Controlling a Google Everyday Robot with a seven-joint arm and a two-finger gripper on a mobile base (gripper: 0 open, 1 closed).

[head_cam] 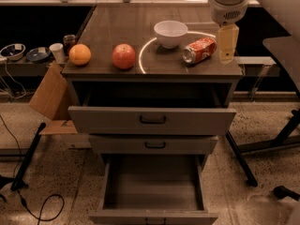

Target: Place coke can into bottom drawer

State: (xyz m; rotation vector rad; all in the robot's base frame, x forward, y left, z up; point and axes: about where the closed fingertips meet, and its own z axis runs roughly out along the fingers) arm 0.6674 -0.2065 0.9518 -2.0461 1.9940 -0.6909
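The coke can [199, 50] lies on its side on the cabinet top, right of the white bowl, its silver top pointing left. My gripper [227, 55] hangs from the arm at the top right, just right of the can and a little above the surface, apart from it. The bottom drawer [153, 186] is pulled far out and is an empty grey box with a small dark handle on its front.
A white bowl [170, 33], a red apple [123, 56] and an orange [79, 54] sit on the cabinet top [117, 27]. The top drawer [152, 120] is partly open; the middle drawer [154, 144] is slightly out. A cardboard box [49, 90] leans at left. A table leg [241, 158] stands at right.
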